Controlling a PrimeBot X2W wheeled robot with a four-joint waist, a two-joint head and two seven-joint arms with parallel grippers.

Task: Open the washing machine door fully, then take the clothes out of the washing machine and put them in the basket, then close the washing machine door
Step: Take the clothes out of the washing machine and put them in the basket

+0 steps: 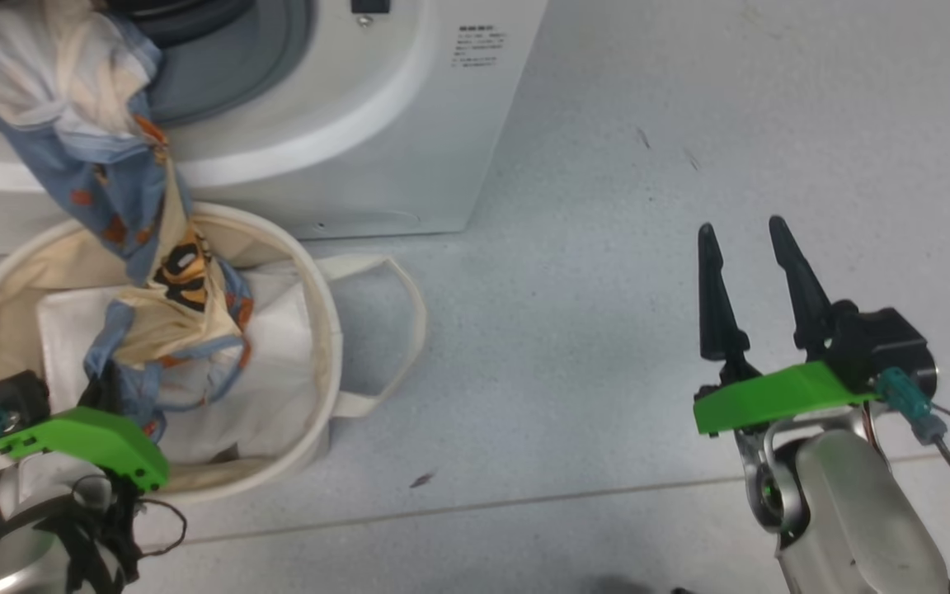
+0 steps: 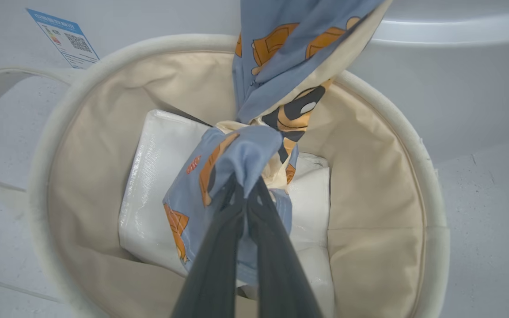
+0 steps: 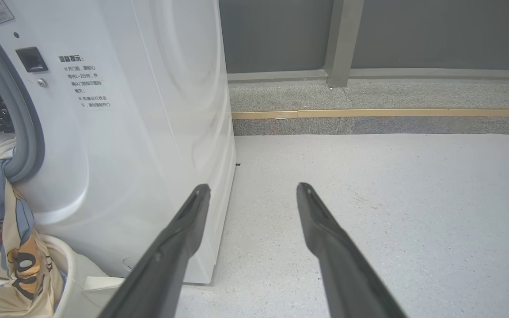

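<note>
— What has the left gripper (image 2: 245, 190) got?
— Its fingers are pinched tight on the clothes (image 2: 241, 154), low inside the basket (image 2: 170, 42). The fabric stretches up to the washing machine (image 1: 376, 124) opening.
— And the right gripper (image 1: 739, 225)?
— Spread wide, holding nothing, above the floor (image 1: 607, 330).

Left end effector (image 2: 246, 194) tips buried in clothes (image 2: 237, 154) — washing machine (image 1: 376, 124) label (image 1: 482, 48) print illegible.
</note>
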